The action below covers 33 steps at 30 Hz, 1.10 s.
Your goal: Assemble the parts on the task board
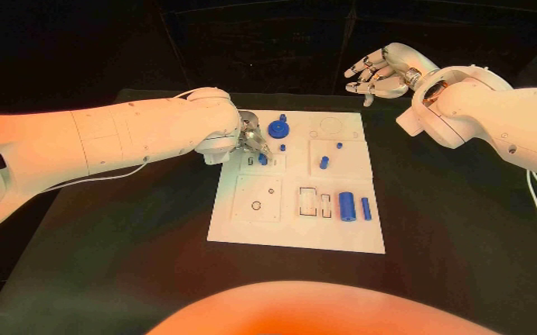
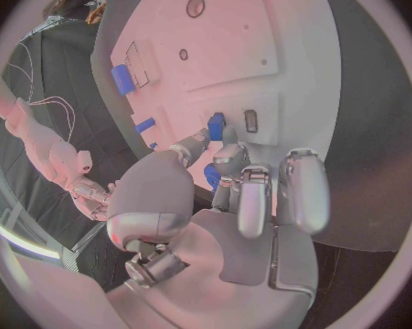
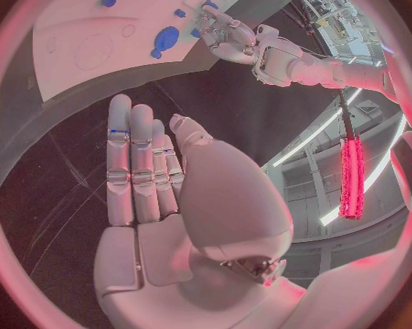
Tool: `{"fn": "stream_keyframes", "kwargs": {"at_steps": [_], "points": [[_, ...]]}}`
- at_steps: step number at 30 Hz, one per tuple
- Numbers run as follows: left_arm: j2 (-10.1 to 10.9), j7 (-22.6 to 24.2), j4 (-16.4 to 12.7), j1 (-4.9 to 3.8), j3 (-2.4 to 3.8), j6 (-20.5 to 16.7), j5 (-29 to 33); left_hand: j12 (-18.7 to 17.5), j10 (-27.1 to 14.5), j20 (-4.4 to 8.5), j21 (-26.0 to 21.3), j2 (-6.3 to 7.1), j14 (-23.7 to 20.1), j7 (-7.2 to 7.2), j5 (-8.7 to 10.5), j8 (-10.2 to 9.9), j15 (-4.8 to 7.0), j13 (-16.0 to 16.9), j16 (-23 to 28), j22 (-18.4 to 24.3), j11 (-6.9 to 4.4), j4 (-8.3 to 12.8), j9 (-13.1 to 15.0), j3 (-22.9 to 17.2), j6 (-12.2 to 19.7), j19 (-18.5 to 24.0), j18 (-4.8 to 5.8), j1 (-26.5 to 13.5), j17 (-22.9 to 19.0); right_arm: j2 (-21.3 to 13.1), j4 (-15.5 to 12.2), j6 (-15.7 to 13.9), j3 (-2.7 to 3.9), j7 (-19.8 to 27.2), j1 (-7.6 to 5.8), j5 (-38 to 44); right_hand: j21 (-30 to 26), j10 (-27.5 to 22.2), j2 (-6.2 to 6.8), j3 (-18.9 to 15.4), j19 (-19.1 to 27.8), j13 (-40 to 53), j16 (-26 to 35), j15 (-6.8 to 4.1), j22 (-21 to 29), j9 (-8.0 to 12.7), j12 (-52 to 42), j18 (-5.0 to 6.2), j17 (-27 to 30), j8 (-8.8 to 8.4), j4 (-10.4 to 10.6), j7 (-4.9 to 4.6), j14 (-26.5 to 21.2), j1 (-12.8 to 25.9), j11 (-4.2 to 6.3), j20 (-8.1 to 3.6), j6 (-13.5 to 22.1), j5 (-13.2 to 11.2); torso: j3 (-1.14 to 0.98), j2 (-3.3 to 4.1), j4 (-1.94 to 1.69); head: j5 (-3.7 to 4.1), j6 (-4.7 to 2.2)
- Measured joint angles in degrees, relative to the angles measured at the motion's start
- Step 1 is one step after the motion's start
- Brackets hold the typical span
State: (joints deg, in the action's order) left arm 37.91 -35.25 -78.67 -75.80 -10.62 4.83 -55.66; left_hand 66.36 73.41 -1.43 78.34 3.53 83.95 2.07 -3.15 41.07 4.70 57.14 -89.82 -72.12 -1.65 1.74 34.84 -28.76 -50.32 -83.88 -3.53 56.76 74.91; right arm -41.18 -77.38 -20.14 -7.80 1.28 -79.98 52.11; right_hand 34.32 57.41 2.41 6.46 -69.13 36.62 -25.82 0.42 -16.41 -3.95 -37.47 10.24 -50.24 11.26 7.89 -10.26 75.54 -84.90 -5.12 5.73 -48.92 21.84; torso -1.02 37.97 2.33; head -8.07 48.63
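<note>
A flat white task board (image 1: 296, 230) lay on the matte black worktop (image 1: 112, 265), carrying smooth blue parts: a round disc (image 1: 278, 127), a stubby cylinder (image 1: 346, 205) and a slim bar (image 1: 366, 208) near its front right. The left hand (image 1: 248, 143) reached over the board's upper left area, fingertips apparently pinching a small blue piece (image 2: 216, 125), though the grip was partly hidden. The right hand (image 1: 379, 73) hovered beyond the board's far right corner, empty, fingers apart.
</note>
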Motion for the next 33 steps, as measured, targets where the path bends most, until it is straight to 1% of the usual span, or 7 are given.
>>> {"fn": "stream_keyframes", "kwargs": {"at_steps": [20,23,28,30,31,32,33], "points": [[-0.12,-0.03,0.01,0.00,-0.01,1.42,-0.01,0.43,0.20,0.00,0.22,0.00,-0.01,-0.13,0.00,0.27,0.42,0.67,0.00,-0.29,-0.20,-0.48,0.21,0.79,-0.26,0.00,0.00,0.00,0.00,0.11,0.07,0.20,0.00,0.06,0.00,-0.10,0.00,0.00,0.00,0.00,0.00,-0.09,0.00,0.00,-0.01,0.00,0.00,0.00,0.02,0.00,0.00,0.00,0.00,0.00,0.00,0.00,0.00,0.00,-0.01,0.01,-0.02,0.06,0.24],[-0.15,-0.03,0.09,0.00,-0.01,1.44,-0.01,0.43,0.20,0.20,0.22,0.00,0.00,-0.33,0.00,0.27,0.42,0.66,0.00,-0.28,-0.20,-0.56,0.21,1.21,-0.47,-0.21,0.00,0.00,0.00,0.13,0.07,0.22,0.00,0.07,0.00,-0.11,0.00,0.00,0.00,0.00,0.00,-0.11,0.00,0.00,0.04,-0.01,0.00,0.00,-0.04,0.00,0.00,0.00,0.00,0.00,0.00,0.00,0.00,0.00,-0.01,0.02,-0.02,0.07,0.25],[-0.25,-0.04,0.26,0.00,-0.01,1.44,-0.01,0.68,0.20,0.20,0.22,0.00,-0.01,-0.34,0.00,0.49,0.42,0.66,0.00,-0.28,-0.20,-1.52,0.19,2.64,-0.47,-0.21,0.00,-0.76,0.00,0.17,0.07,0.23,0.00,0.08,0.00,-0.15,-0.12,0.00,0.00,0.14,0.00,-0.20,0.24,0.00,0.09,-0.01,-0.26,0.00,-0.11,0.00,0.14,0.00,0.00,0.00,0.00,0.00,0.00,0.00,-0.02,0.02,-0.02,0.07,0.21],[-0.29,-0.04,0.34,0.00,-0.01,1.43,-0.01,0.70,0.20,0.20,0.22,0.39,0.00,-0.34,0.00,0.67,0.42,0.66,0.00,-0.28,-0.20,-2.02,0.22,3.95,-0.47,-0.21,0.01,-1.13,0.00,0.18,0.08,0.23,0.00,0.10,0.00,-0.20,-0.40,0.00,0.01,0.31,0.00,-0.25,0.27,0.21,0.15,0.00,-0.26,0.00,-0.21,0.00,0.32,0.00,-0.21,0.02,0.00,0.00,0.00,-0.56,-0.02,0.02,-0.02,0.07,0.19],[-0.30,-0.04,0.39,0.00,-0.01,1.42,-0.01,0.70,0.20,0.20,0.22,0.13,0.00,-0.34,0.00,0.77,0.41,0.66,0.00,-0.28,-0.20,-2.35,0.29,4.91,-0.47,-0.21,0.00,-1.38,0.00,0.18,0.08,0.23,0.00,0.12,0.00,-0.22,-0.40,-0.12,0.19,0.25,0.00,-0.30,0.41,0.20,0.22,-0.01,-0.50,0.00,-0.27,0.00,0.38,-0.02,-0.20,0.20,-0.12,0.00,0.02,-1.11,-0.02,0.02,-0.02,0.07,0.19],[-0.31,-0.04,0.46,0.00,-0.01,1.40,-0.01,0.70,0.20,0.20,0.22,0.13,0.00,-0.34,0.00,0.78,0.41,0.66,0.00,-0.28,-0.20,-2.58,0.31,5.40,-0.47,-0.21,0.00,-1.38,0.00,0.18,0.09,0.24,0.00,0.15,0.00,-0.25,-0.56,-0.21,0.56,0.11,-0.03,-0.35,0.63,0.20,0.30,0.00,-0.75,0.00,-0.36,0.00,0.71,-0.03,-0.20,0.57,-0.19,0.03,0.38,-2.03,-0.02,0.01,-0.02,0.06,0.18],[-0.32,-0.04,0.51,0.00,-0.01,1.38,-0.01,0.70,0.20,0.20,0.22,0.13,0.00,-0.34,0.00,0.88,0.41,0.66,0.00,-0.28,-0.20,-2.82,0.32,6.17,-0.47,-0.21,0.01,-1.38,0.00,0.18,0.09,0.25,0.00,0.17,0.00,-0.28,-0.85,-0.35,0.61,-0.07,-0.20,-0.39,0.66,0.20,0.38,-0.01,-0.83,0.00,-0.46,0.00,1.03,-0.03,-0.20,1.00,-0.06,0.20,0.39,-3.04,-0.02,0.01,-0.02,0.05,0.18]]}}
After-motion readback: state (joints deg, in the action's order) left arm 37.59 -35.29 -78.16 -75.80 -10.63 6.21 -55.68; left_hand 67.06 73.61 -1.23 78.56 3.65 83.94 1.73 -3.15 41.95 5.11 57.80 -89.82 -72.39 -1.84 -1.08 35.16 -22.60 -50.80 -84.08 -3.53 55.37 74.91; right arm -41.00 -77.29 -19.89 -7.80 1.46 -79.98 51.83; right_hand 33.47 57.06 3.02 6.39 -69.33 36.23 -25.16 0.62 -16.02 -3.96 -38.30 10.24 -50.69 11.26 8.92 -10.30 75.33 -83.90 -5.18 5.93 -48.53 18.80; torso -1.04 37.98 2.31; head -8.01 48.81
